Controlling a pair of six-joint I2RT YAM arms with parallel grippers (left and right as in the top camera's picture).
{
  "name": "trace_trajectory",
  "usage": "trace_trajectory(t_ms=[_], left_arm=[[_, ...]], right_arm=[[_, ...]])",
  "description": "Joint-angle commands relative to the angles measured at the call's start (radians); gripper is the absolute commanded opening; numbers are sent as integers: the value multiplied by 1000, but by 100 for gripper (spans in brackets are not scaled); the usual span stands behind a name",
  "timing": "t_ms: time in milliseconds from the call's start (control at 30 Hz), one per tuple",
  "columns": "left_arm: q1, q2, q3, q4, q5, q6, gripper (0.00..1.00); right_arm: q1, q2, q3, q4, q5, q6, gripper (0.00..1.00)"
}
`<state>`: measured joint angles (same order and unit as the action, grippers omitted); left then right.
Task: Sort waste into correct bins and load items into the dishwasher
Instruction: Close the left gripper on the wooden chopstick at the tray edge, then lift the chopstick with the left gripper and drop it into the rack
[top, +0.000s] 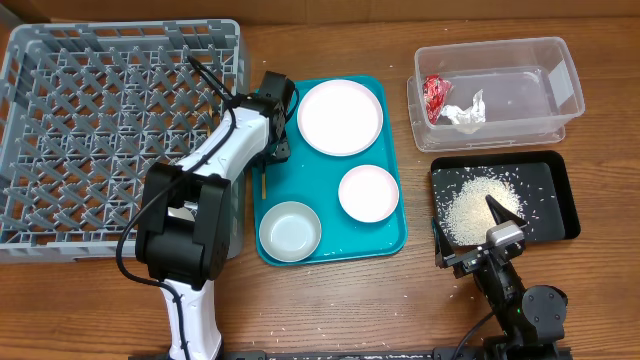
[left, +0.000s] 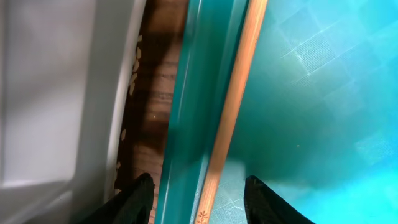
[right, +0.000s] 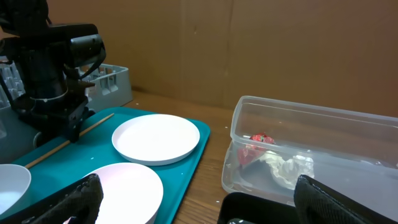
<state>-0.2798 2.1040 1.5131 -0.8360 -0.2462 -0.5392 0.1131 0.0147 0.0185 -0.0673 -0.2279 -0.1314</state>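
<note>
My left gripper (top: 271, 148) (left: 199, 186) is open low over the left rim of the teal tray (top: 395, 238). One wooden chopstick (left: 231, 106) (top: 263, 182) lies between its fingers, along the tray's inner edge. The large white plate (top: 340, 116), the smaller white dish (top: 368, 192) and the grey bowl (top: 290, 230) sit on the tray. The red wrapper (top: 435, 96) and white tissue (top: 464, 113) lie in the clear tub (top: 560, 70). Rice (top: 478, 205) lies in the black tray (top: 560, 190). My right gripper (top: 468, 230) (right: 198, 182) is open and empty at the black tray's near edge. The cup is out of view.
The grey dish rack (top: 60, 120) fills the left of the table, close to the teal tray's left edge. A few rice grains (left: 132, 81) lie on the wood between rack and tray. A cardboard wall stands behind the table.
</note>
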Motion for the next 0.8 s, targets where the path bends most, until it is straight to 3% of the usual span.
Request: trace_trajectory(t_ms=[0,400,767], left_arm=[[-1,2,-21,13,19,22,49],[-2,2,-27,82,111,208,50],[-2,2,-26,143,196,296,56]], right_arm=[[-2,-12,-11,8,8,0,100],[-2,-12,-11,8,8,0,100],[-2,-12,-11,8,8,0,100]])
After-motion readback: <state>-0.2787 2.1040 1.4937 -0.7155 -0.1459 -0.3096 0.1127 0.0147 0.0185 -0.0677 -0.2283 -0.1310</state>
